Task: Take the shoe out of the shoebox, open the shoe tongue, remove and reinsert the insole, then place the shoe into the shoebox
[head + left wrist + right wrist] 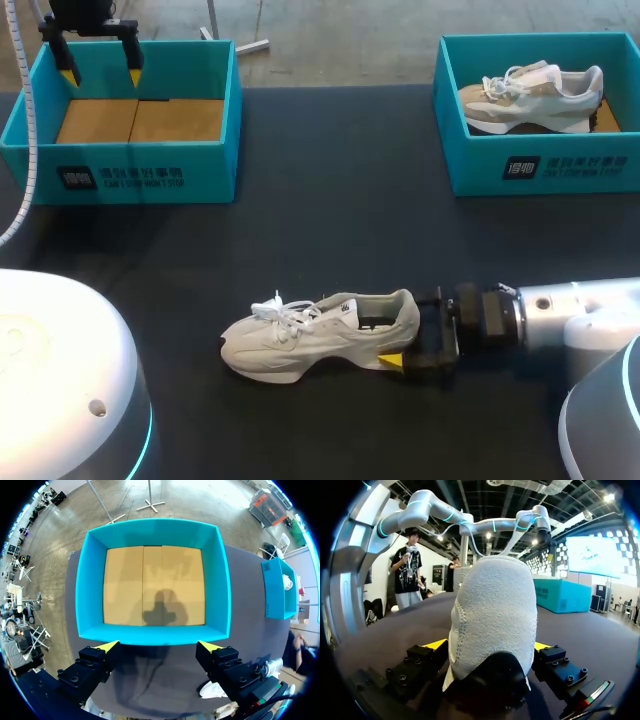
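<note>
The shoe [315, 335] lies on its sole near the middle of the table [330, 230], on the near side, toe pointing left and heel to the right. It is a pale cream sneaker with a smooth, rounded toe, white laces in a loose tangle over the tongue, and a dark patch showing through the open collar. From up close the heel looks like nubby, suede-like fabric with a stitched seam down one side. The right gripper [410, 328] comes in low from the right and has that heel pinched between its blocky black fingers, a yellow tip pressed to each flank. The tabletop is a dark, matte sheet. At the far left stands the empty shoebox [130, 170], a teal rectangle with smooth walls and a plain brown cardboard floor. The left gripper [101, 75] hangs over its far edge with fingers spread wide and nothing between them. At the far right a second shoebox [540, 165] of the same teal holds another sneaker [530, 95], white and tan, resting at a slant.
</note>
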Robot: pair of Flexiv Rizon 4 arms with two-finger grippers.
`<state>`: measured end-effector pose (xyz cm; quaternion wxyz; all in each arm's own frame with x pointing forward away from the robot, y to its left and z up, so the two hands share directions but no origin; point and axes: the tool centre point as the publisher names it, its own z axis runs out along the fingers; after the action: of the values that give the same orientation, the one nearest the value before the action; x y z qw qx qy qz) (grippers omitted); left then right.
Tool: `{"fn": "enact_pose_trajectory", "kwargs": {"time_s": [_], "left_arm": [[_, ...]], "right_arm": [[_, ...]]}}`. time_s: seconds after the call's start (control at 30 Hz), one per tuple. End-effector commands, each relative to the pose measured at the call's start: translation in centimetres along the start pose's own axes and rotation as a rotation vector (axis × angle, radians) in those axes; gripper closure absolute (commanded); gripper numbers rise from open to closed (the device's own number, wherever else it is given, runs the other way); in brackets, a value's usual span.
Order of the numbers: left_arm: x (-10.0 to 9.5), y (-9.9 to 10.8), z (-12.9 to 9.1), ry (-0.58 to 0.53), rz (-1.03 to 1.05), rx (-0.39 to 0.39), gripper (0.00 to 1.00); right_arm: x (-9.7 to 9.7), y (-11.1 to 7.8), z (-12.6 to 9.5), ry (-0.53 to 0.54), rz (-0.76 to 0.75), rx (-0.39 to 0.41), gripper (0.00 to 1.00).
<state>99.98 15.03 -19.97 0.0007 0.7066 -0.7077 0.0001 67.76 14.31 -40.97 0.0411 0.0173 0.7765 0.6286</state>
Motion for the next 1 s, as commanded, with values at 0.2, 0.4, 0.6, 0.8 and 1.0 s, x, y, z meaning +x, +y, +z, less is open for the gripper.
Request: {"fn": "enact_pose_trajectory", "kwargs": {"time_s": [0.2,0.4,0.6,0.8,1.0], "left_arm": [[0.0,0.0,0.0,0.000,0.000,0.000,0.00],[0.0,0.0,0.0,0.000,0.000,0.000,0.00],[0.0,0.0,0.0,0.000,0.000,0.000,0.00],[0.0,0.0,0.0,0.000,0.000,0.000,0.00],[0.0,0.0,0.0,0.000,0.000,0.000,0.00]], "right_arm": [[0.2,-0.1,-0.5,0.012,0.005,0.003,0.00],[0.0,-0.4,-0.3,0.020,0.010,0.005,0.00],[-0.1,-0.4,-0.2,0.024,0.012,0.004,0.00],[-0.2,-0.1,0.1,0.026,0.008,0.007,0.00],[-0.2,-0.1,0.6,0.033,0.009,0.007,0.00]]}}
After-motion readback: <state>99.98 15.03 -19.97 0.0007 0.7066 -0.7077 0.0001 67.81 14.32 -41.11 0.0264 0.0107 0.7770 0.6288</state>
